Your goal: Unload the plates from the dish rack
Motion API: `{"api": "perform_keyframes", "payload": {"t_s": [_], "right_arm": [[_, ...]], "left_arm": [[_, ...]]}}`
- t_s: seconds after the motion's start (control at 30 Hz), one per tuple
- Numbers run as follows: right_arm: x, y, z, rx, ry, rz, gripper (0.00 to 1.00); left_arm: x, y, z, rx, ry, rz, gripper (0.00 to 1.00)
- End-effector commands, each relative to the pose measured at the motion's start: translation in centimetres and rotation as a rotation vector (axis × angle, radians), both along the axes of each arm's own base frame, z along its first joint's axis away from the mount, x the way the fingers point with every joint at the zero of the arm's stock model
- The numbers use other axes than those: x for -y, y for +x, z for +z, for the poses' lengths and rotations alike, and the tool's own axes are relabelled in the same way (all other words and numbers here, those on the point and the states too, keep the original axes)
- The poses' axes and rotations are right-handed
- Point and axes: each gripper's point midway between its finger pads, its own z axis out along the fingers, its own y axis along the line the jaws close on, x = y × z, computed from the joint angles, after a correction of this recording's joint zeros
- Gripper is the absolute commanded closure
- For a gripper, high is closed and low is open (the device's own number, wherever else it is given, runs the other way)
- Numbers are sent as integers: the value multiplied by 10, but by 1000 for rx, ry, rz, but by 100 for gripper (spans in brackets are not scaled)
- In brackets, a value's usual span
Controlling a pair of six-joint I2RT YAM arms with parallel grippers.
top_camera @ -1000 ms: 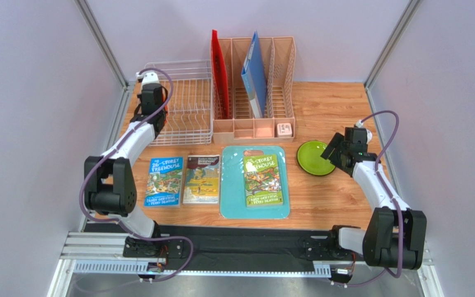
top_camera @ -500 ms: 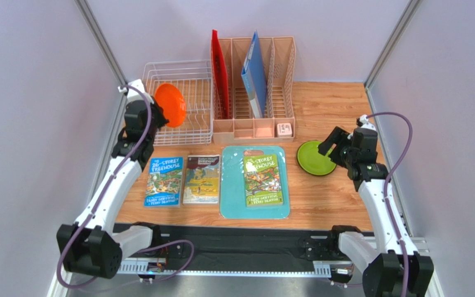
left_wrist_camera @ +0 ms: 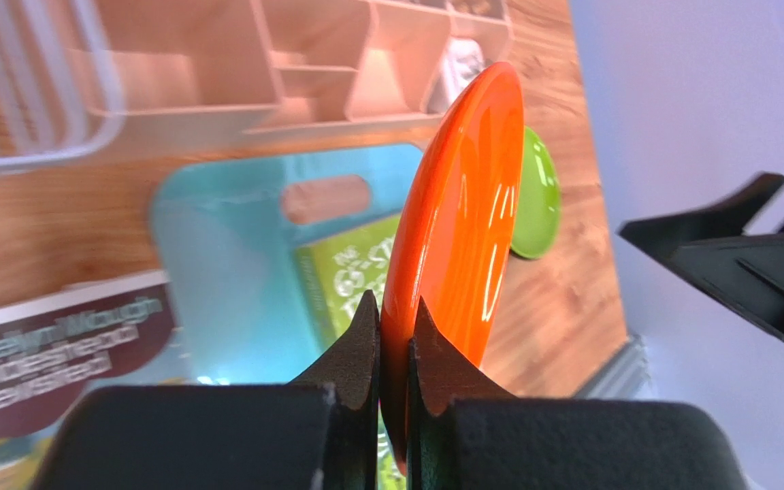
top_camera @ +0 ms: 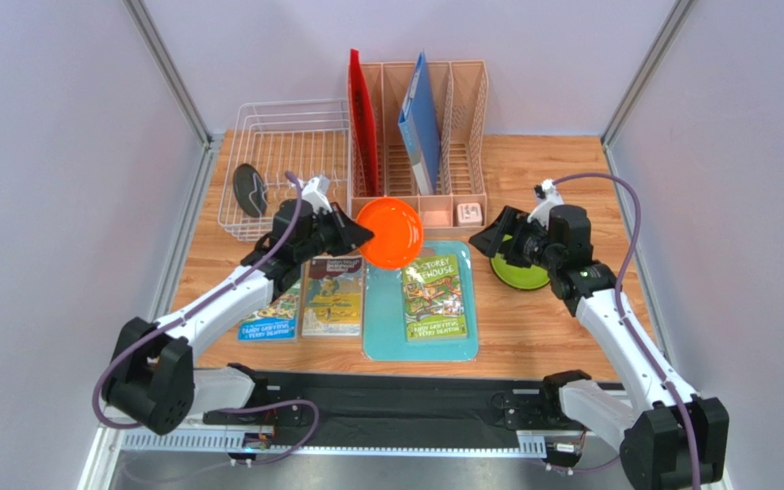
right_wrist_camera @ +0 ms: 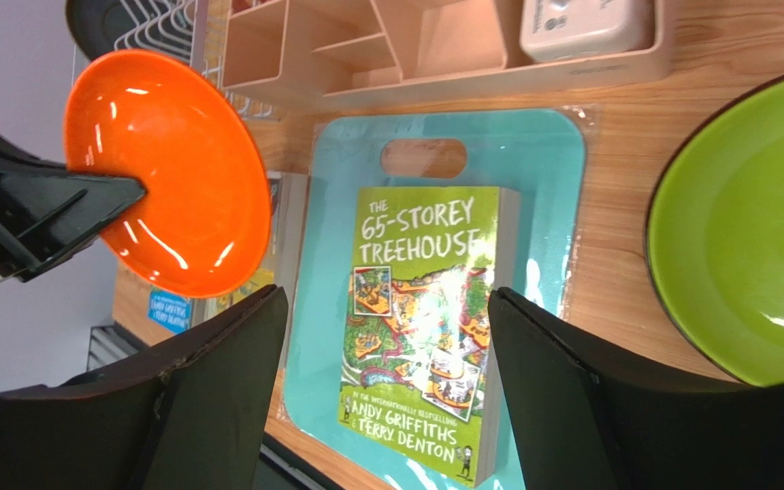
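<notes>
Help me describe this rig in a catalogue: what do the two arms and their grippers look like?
Both arms match: the left arm and right arm have white links between bulky black joint housings, with a greyish-purple cable looping along each. The left gripper and right gripper are matte black, each with two tapering wedge-shaped fingers. No markings readable.

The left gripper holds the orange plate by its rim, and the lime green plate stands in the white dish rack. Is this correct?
No: the lime green plate lies on the table, outside the dish rack, as the top view shows. The rest is right.
</notes>
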Motion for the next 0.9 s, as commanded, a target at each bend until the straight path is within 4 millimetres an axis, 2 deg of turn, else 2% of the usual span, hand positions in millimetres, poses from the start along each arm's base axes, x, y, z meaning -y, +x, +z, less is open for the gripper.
{"api": "perform_keyframes", "payload": {"t_s": [0.0,0.2,0.43,0.47,0.5,0.53,0.6,0.63,0.67,0.7,0.73,0.8,0.83,0.87], "right_arm": [[-28,5,10,42,96,69,22],[-49,8,1,12,146,128,22],[-62,10,-17,-36,159,161,24],[-64,14,-16,-26,169,164,28],[-66,12,-17,-26,174,179,37],[-66,13,-16,-22,176,182,56],[-67,13,-16,-13,178,187,76],[-66,12,-15,-7,176,185,92],[-65,12,-15,-2,172,179,100],[-62,13,-15,9,156,162,100],[-57,15,-14,14,143,139,100],[-40,16,-18,2,80,54,100],[-30,17,-12,29,53,24,100],[-22,15,-14,16,25,-4,100]], "left_arm": [[46,-1,44,72,-181,-110,100],[83,-5,39,55,-187,-188,100],[109,-11,44,62,-210,-255,100],[110,-12,43,58,-211,-263,100],[114,-12,43,57,-214,-270,100],[115,-12,43,58,-217,-275,100],[117,-13,41,52,-222,-283,100],[117,-14,41,53,-223,-287,100],[116,-13,40,54,-217,-283,95],[116,-14,39,55,-214,-284,70],[115,-14,39,57,-210,-282,55],[112,-13,36,63,-178,-273,33],[109,-12,35,68,-160,-265,1],[105,-7,36,102,-122,-247,1]]}}
